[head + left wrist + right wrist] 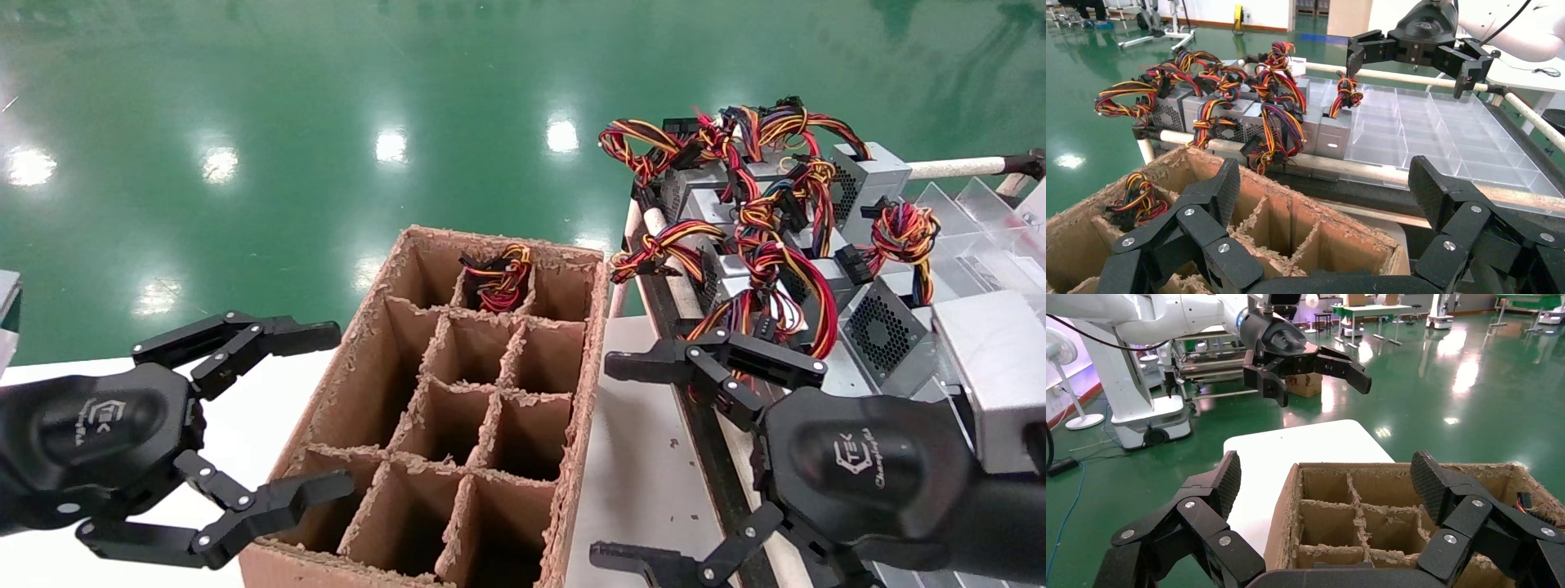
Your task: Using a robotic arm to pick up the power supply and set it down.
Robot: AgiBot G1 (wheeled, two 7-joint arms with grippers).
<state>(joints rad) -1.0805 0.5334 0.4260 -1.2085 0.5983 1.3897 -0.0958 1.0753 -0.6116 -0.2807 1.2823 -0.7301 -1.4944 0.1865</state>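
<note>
While both wait spread and empty, right gripper (629, 461) flanks the divided carton (572, 457) nearer the power supplies (878, 331), left gripper (327, 412) opposite.

Head view looks down; wrist views face across shared cardboard box (458, 408), oppositely.

Factory hall: glossy green floor (327, 122), robot stations.

bright overhead light | white glare spots on green floor (392, 145) | sharp, little shadow
</note>
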